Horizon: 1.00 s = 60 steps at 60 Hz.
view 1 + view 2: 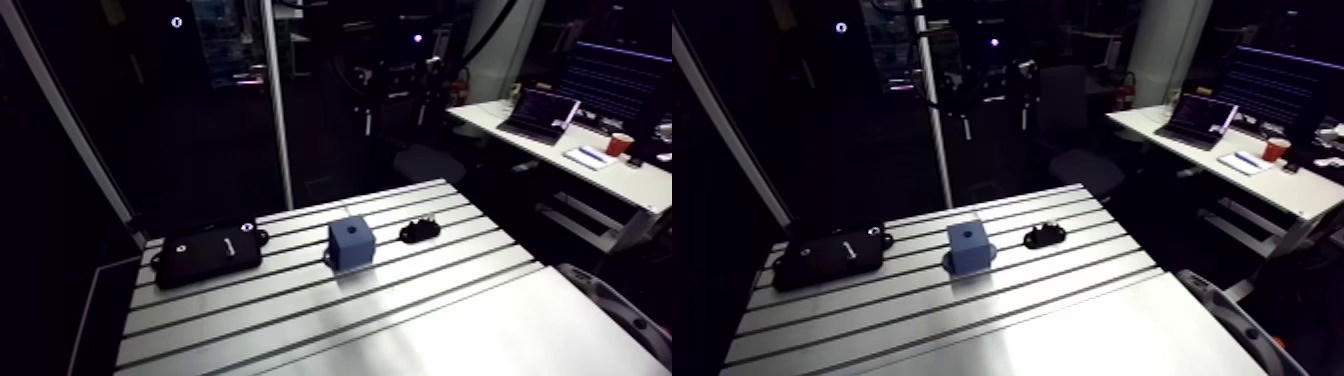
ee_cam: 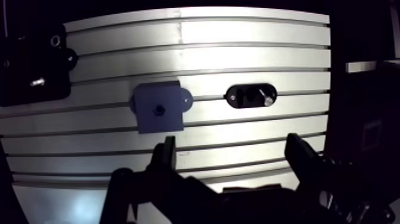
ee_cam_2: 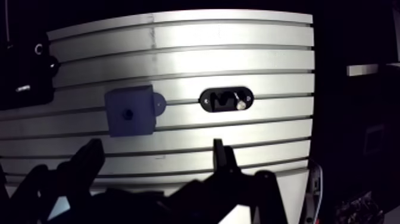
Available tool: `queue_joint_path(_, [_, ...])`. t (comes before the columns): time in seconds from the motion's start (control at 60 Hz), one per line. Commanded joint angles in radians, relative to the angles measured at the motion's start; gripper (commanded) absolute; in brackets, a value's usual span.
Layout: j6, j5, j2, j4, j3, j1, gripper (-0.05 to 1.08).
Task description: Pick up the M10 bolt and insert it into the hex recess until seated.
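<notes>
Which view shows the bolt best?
The wrist view: from above, the bolt lies in its black holder with its shiny end clear. The arm view shows only a small glint on the dark holder beside the blue block.

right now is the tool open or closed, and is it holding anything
tool: open, holding nothing

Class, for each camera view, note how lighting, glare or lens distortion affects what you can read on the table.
Arm view: dim surroundings, table lit with glare on its near part; the blue block reads clearly, the black holder loses detail. Wrist view: table slots bow into curves; the open gripper is a dark silhouette; the bolt glints.
</notes>
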Motion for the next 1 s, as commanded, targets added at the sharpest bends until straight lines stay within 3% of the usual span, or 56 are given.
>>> queue_joint_path(0.017, [-0.008, 0.064, 0.004, -0.09, 0.052, -0.064, 0.01])
queue_joint_path(0.217, [-0.008, 0.097, 0.007, -0.12, 0.078, -0.094, 0.01])
queue_joint_path(0.5, [-0.014, 0.098, 0.057, -0.168, 0.103, -0.12, 0.01])
queue_joint_path(0.7, [-0.043, 0.098, 0.061, -0.18, 0.124, -0.161, 0.01])
queue_joint_path(1.0, [-0.057, 0.098, 0.085, -0.207, 0.13, -0.176, 0.01])
